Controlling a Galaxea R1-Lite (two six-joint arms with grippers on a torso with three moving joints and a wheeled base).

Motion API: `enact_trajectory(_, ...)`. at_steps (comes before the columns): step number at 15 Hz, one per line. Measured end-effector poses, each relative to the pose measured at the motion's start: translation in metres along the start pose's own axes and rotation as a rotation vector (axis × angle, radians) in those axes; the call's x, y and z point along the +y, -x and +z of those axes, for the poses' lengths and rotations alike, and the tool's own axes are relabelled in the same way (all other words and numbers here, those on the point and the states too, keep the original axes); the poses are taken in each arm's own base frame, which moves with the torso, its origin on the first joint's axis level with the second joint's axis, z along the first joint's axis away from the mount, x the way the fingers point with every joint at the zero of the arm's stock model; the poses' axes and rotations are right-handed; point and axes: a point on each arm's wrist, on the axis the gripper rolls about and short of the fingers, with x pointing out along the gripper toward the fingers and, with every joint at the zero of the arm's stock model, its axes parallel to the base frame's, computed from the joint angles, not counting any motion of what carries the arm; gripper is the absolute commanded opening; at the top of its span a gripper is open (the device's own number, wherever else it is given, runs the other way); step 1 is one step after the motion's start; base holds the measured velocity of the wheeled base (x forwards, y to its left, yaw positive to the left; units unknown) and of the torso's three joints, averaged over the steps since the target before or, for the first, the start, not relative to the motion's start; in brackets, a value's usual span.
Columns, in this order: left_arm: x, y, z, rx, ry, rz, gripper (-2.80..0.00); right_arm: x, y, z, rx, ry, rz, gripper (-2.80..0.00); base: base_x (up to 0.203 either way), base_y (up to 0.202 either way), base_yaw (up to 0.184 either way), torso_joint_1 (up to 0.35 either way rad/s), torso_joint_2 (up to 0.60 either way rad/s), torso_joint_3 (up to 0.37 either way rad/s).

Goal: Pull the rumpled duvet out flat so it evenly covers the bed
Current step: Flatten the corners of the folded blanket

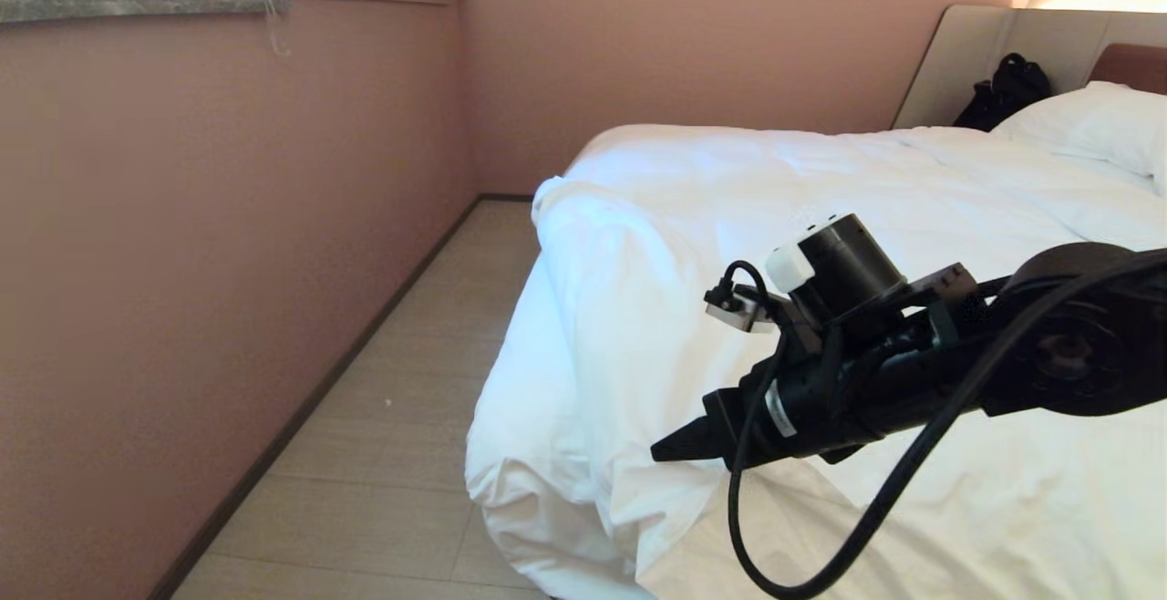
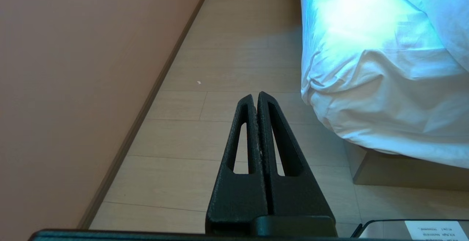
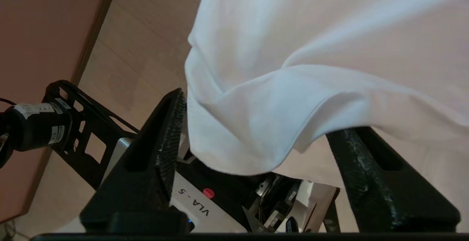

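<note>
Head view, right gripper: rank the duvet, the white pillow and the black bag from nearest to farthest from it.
From the right gripper, low at the bed's near corner:
1. The duvet, directly beneath and around it.
2. The white pillow, far up by the headboard, right side.
3. The black bag, against the headboard, just beyond the pillow.

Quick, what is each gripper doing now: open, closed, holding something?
Left gripper: closed, empty, above the floor.
Right gripper: open, a fold of the duvet between its fingers, not clamped.

bed [image 1: 994, 44] w/ rumpled duvet [image 1: 711, 217], pillow [image 1: 1089, 121], black bag [image 1: 1003, 89] at headboard
</note>
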Motion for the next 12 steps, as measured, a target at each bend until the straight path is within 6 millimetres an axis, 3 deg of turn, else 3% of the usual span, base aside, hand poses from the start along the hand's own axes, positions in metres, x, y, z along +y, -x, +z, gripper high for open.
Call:
enact_trajectory(5,0.0,0.0,0.0,0.0,0.001,0.0,-2.8,0.018,0.035,-0.006,-0.084,0.046,-0.056,0.0,0.0,0.0,0.0,0.0,0.0,0.0)
enact_trajectory(12,0.0,0.0,0.0,0.0,0.0,0.0,-2.8,0.029,0.101,-0.01,-0.268,0.065,-0.043,0.0,0.0,0.0,0.0,0.0,0.0,0.0)
